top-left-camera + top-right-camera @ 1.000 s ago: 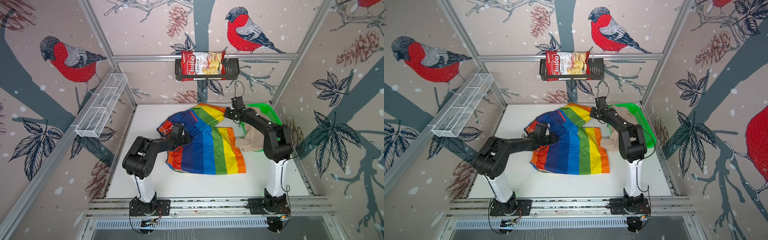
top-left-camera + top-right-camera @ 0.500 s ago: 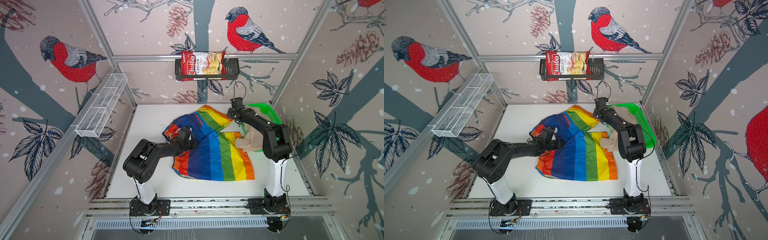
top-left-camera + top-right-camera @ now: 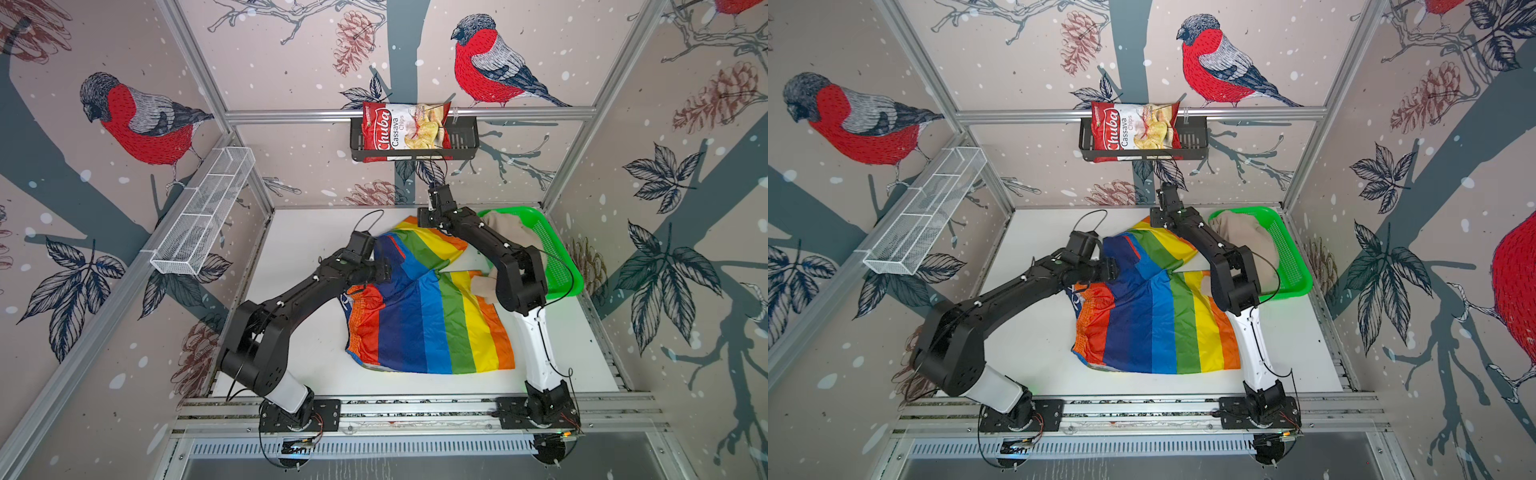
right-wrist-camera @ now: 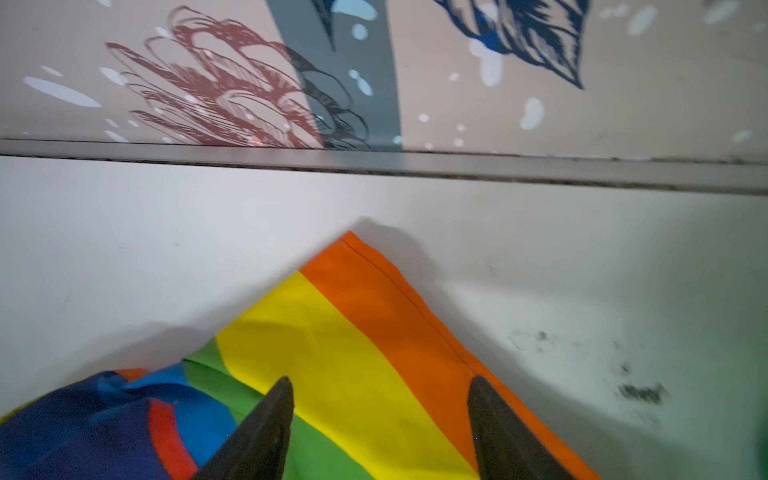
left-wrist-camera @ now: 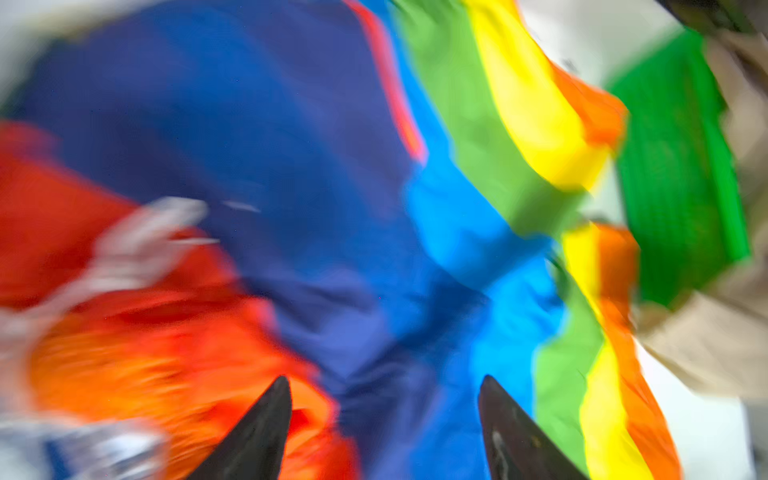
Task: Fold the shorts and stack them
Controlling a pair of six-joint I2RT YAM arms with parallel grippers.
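Black fingers of the left end effector stand wide apart, gripping nothing, over the blue stripe of the rainbow shorts. The right end effector is equally spread above their orange-yellow corner. These shorts lie on the white tabletop. The beige shorts sit in the green basket, partly draped over its rim.

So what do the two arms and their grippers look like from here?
The left arm and right arm have black links, a white lowest segment and black base plates. Thin black cables loop off each wrist. The fingers are dark, tapering to points.
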